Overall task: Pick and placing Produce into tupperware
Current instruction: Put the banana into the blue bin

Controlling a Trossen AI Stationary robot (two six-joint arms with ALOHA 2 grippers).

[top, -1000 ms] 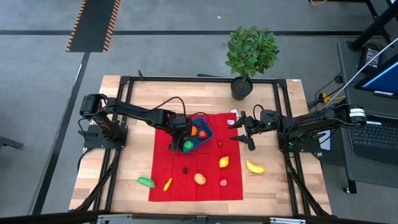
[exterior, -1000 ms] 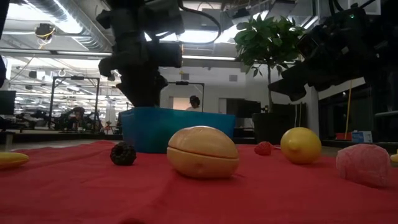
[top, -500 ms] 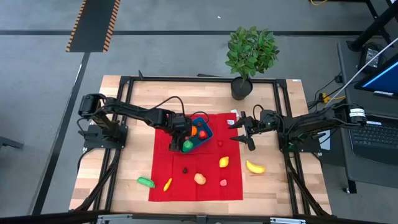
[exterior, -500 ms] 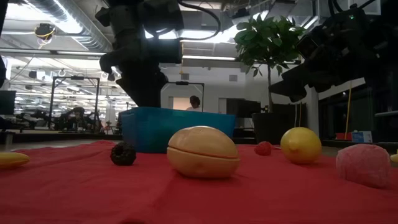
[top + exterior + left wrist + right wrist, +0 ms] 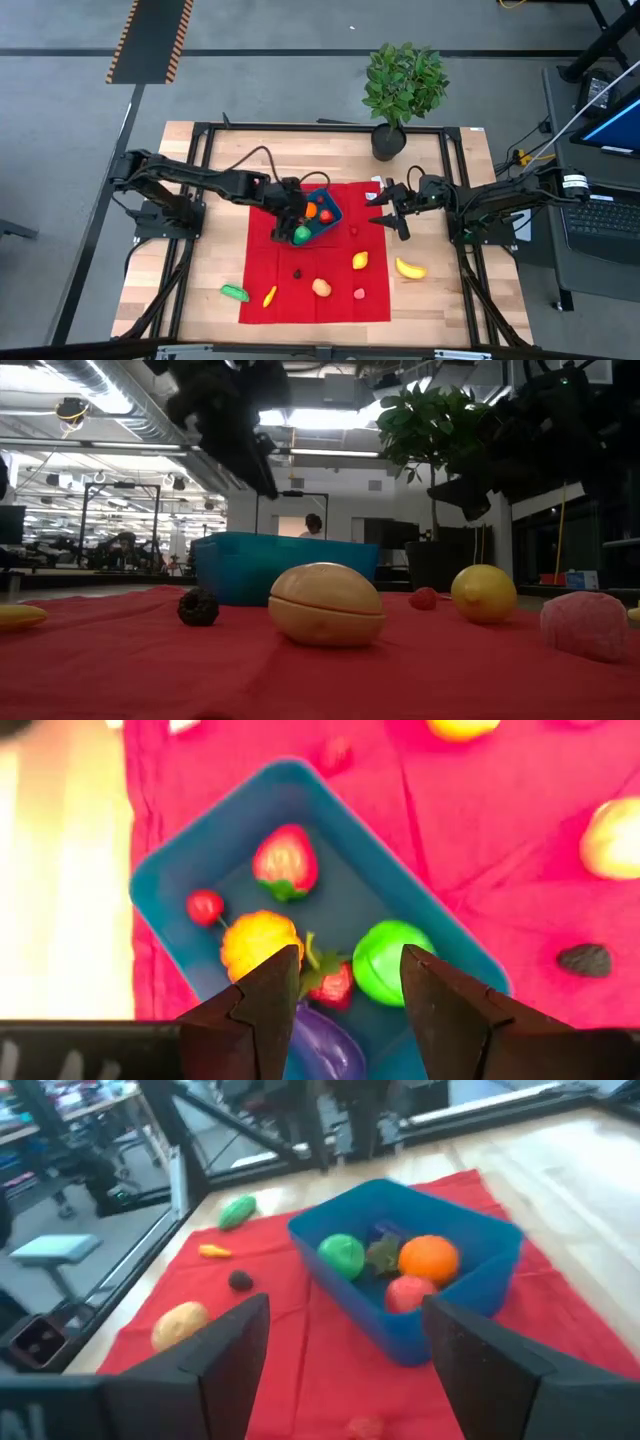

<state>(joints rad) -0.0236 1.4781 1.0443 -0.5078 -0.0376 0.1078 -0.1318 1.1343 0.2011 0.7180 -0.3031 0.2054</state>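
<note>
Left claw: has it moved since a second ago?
Yes. In the low view the left claw has lifted from the blue container's rim to well above it, open and empty.

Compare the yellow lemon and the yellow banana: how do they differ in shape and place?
The lemon is a short, rounded oval; the banana is long and curved. The lemon lies on the red cloth; the banana lies off it, on the wooden table. Both are yellow, and neither is in the blue container.

Grey concrete floor [image 5: 300,80] around the wooden surface [image 5: 210,250], black-and-orange hazard strip [image 5: 150,40] beyond its far left corner. Potted plant [image 5: 403,85] at the far edge. Laptop [image 5: 610,215] past the right edge. Low view: open workshop, ceiling ducts [image 5: 110,390], strip lights.
</note>
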